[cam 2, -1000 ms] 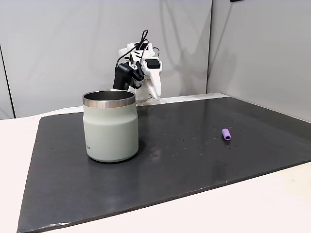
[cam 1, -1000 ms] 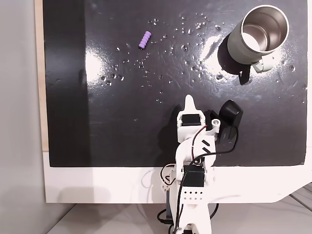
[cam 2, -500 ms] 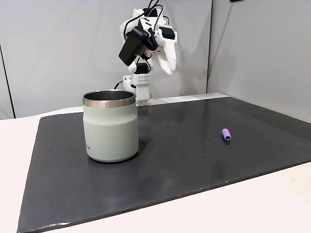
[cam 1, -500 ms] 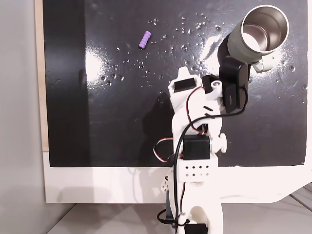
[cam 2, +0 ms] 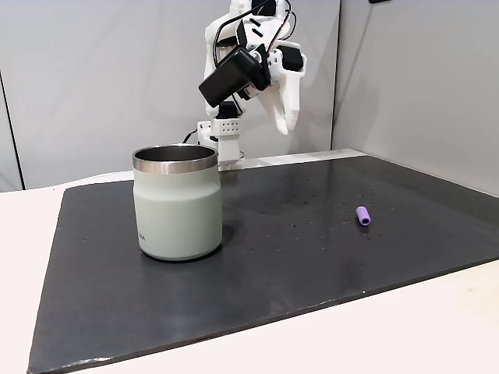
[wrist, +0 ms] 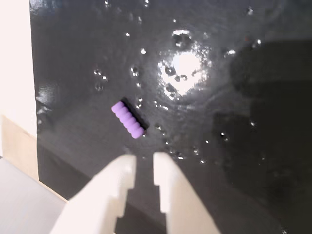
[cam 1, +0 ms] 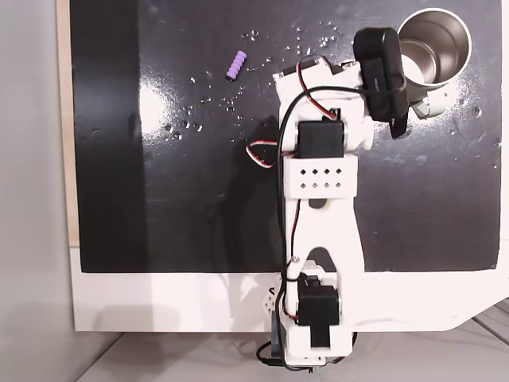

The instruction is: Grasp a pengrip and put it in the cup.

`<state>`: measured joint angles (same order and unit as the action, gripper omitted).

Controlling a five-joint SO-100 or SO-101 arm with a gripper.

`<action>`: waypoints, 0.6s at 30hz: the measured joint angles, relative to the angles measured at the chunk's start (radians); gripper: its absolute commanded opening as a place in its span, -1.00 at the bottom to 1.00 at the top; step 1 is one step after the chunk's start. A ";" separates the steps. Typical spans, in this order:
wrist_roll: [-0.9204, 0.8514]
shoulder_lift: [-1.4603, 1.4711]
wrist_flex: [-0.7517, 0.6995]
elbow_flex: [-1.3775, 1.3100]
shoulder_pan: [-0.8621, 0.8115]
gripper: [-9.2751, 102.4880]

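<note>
Overhead, the white claw (wrist: 144, 168) hangs in the air with its fingers (wrist: 122, 178) parted by only a narrow gap and nothing between them. Seen from the wrist, the pengrip (wrist: 128, 120) lies just beyond the fingertips on the black mat (wrist: 234, 146), untouched. Well apart from the pengrip, at the mat's far right corner in a fixed view, stands the cup (cam 1: 433, 40), upright and open, on the counter (cam 2: 437, 327).
</note>
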<state>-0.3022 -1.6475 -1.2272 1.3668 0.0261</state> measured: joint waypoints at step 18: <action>-0.186 0.723 -0.425 -0.960 0.081 -0.56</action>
<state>-0.4878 -0.9250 -1.6521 0.4065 0.1074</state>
